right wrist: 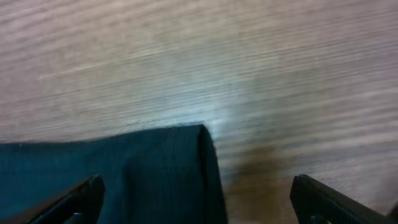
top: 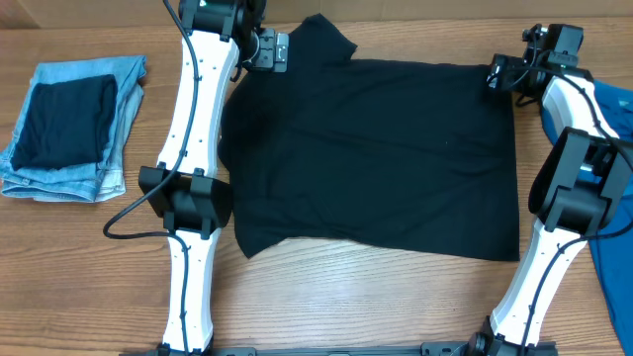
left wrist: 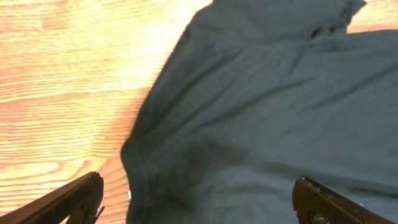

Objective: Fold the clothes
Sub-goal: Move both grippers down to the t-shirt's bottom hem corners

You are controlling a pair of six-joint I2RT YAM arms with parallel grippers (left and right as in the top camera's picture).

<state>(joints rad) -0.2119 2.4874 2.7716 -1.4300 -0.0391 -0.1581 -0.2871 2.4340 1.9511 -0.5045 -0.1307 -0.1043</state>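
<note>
The black T-shirt (top: 376, 148) lies spread flat on the wooden table, with one sleeve pointing to the far edge. My left gripper (top: 272, 49) is open and hovers at the shirt's far left corner by that sleeve. In the left wrist view its fingers (left wrist: 198, 186) straddle the shirt's edge (left wrist: 267, 112), holding nothing. My right gripper (top: 497, 74) is open at the shirt's far right corner. In the right wrist view its fingers (right wrist: 198, 183) stand wide apart over that corner of the fabric (right wrist: 124, 168), not gripping it.
Folded light-blue jeans (top: 109, 148) lie at the far left with a dark folded cloth (top: 64, 119) on top. A bright blue garment (top: 618, 178) lies at the right edge behind the right arm. A black cable (top: 129, 213) loops by the left arm.
</note>
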